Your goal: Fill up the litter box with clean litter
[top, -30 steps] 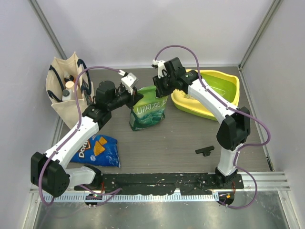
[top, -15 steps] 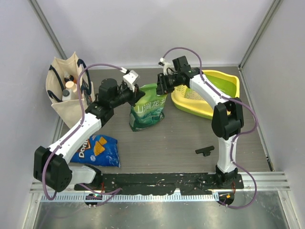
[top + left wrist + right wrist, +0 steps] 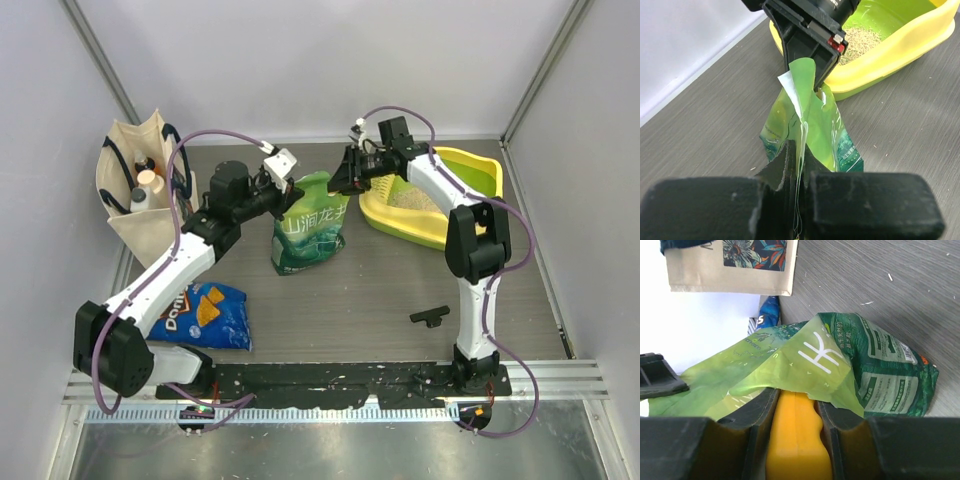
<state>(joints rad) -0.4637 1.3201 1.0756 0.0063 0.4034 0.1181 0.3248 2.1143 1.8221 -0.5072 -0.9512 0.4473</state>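
Observation:
The litter box [image 3: 470, 165] sits at the back right, its rim yellow and its basin [image 3: 890, 20] lime-green. A patch of pale clean litter [image 3: 415, 200] lies in its near-left end, also seen as granules [image 3: 860, 40] in the left wrist view. A green printed pouch [image 3: 310, 235] stands left of the box. My left gripper [image 3: 288, 192] is shut on the pouch's top edge [image 3: 799, 125]. My right gripper [image 3: 348, 178] is shut on an orange scoop handle [image 3: 796, 440], whose front end is hidden inside the pouch's mouth [image 3: 790, 370].
A beige tote bag [image 3: 135, 200] holding bottles stands at the back left. A blue Doritos bag [image 3: 205, 315] lies at the front left. A small black piece [image 3: 430, 316] lies near the right arm's base. Metal frame posts border both sides.
The right arm has swung its elbow back and to the right, and its gripper has turned at the pouch's mouth. The left gripper has stayed pinched on the pouch.

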